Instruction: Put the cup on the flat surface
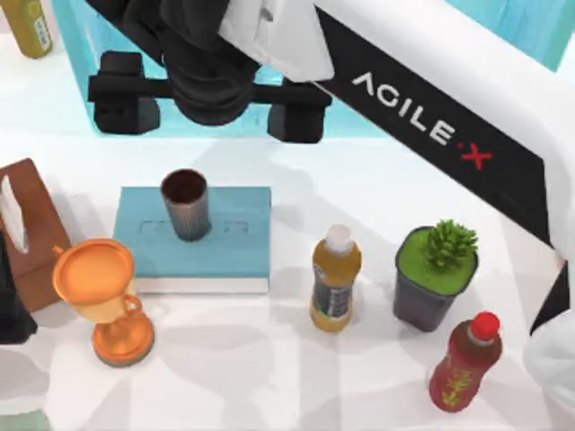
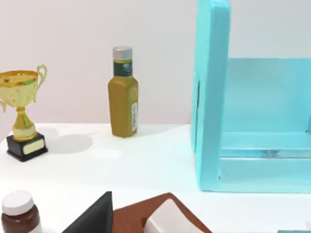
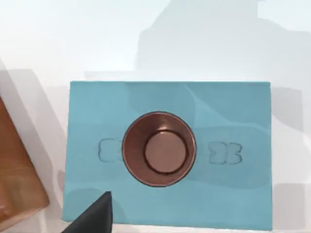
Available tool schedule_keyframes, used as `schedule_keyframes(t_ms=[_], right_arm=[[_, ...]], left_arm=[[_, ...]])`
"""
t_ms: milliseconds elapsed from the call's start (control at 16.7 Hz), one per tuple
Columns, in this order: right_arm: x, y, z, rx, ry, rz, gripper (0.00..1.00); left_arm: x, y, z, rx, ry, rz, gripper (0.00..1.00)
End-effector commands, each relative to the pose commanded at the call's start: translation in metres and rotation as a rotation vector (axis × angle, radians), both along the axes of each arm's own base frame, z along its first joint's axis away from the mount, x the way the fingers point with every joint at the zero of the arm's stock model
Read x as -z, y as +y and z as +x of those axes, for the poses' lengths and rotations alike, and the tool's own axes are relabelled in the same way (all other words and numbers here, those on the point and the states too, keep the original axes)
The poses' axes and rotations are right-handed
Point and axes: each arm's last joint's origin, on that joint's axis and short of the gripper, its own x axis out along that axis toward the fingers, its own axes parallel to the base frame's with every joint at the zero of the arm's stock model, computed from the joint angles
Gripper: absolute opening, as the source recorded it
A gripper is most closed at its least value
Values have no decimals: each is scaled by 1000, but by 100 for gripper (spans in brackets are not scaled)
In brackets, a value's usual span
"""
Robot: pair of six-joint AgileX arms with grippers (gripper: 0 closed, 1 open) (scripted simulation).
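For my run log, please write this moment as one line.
cup: upright on teal book | right claw: above cup, open, not holding | left arm: parked at table's left | flat surface: cup not yet placed

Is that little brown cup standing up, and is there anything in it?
Upright and empty. The cup stands mouth-up on the teal book, and from straight above its bare bottom shows inside the round rim.

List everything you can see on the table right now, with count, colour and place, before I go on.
cup: 1, coppery brown, upright on the teal book
teal book: 1, left of centre
goblet: 1, orange, front left
tissue box: 1, brown, left edge
bottles: yellow centre; red front right; mustard back left
potted plant: 1, green, right
shelf: 1, cyan, back
gold trophy: 1
tabletop: white
right gripper: black, above the cup
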Motion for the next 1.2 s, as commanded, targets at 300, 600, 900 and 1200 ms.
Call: schedule_keyframes(t_ms=[300,600,900,1200], right_arm=[[44,30,-5,30,30,-85,100],[47,32,-5,31,31,-92,100],[62,33,6,31,32,-93,100],[108,35,31,31,30,-90,100]], left_arm=[[0,0,0,0,0,0,100],[0,0,0,0,0,0,100],[0,0,0,0,0,0,100],[0,0,0,0,0,0,100]])
